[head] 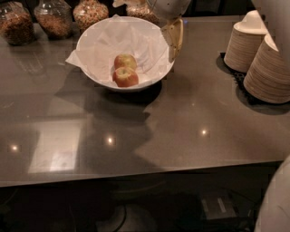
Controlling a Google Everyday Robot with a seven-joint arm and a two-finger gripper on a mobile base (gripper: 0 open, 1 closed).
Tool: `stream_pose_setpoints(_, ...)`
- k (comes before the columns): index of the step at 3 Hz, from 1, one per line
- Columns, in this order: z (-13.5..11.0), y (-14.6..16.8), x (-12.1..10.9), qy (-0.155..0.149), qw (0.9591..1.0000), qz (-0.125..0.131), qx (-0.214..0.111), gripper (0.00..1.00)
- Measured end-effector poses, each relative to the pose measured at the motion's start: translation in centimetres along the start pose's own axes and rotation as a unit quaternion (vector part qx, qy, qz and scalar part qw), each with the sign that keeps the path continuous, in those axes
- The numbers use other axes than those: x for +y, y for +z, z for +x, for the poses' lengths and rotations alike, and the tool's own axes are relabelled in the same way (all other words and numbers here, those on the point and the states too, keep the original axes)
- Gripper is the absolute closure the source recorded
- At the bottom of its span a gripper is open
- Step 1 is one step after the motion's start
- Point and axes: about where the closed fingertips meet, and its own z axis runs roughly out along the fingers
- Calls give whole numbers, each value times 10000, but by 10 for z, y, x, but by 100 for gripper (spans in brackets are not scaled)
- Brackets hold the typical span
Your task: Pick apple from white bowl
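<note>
Gripper (175,41) is at the back right of the white bowl (93,36), just outside the rim. It hangs down from the white arm (168,7) that comes in from the top edge. It's open. It isn't on either fruit.

The apple (125,77), the redder one, sits inside the bowl on the crumpled paper liner (140,38), toward the front and a little left of centre. A paler apple (125,60), yellow-green with a light blush, sits right behind it, and the two are touching. The gripper is apart from both, with the bowl's right wall between them.

The bowl stands on the dark glossy worktop (195,113), toward the back and left of the middle. One corner of the liner sticks out over the left rim.

Four glass jars (54,18) line the back edge behind the bowl, filled with brownish dry stuff; I can't tell what it is.

At far right, well apart from the bowl, two stacks of beige paper bowls (267,72) stand upside down on a black mat (236,76). The nearer stack is partly cut off by the edge.

Small light reflections dot the front of the worktop. A white rounded piece of the robot body (277,204) fills the bottom right corner.
</note>
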Motion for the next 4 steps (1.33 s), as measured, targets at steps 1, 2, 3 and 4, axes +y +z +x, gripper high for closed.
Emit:
stream_pose_setpoints(1,-6,22,-10,-616,9979,-150,-134,19)
stream_pose_setpoints(2,-9,39,-14,-1056,9937,-251,-279,42)
stream_pose_setpoints(3,-11,49,-16,-1293,9905,-300,-353,50)
stream_pose_setpoints(4,-10,61,-13,-1369,9889,-383,-431,44)
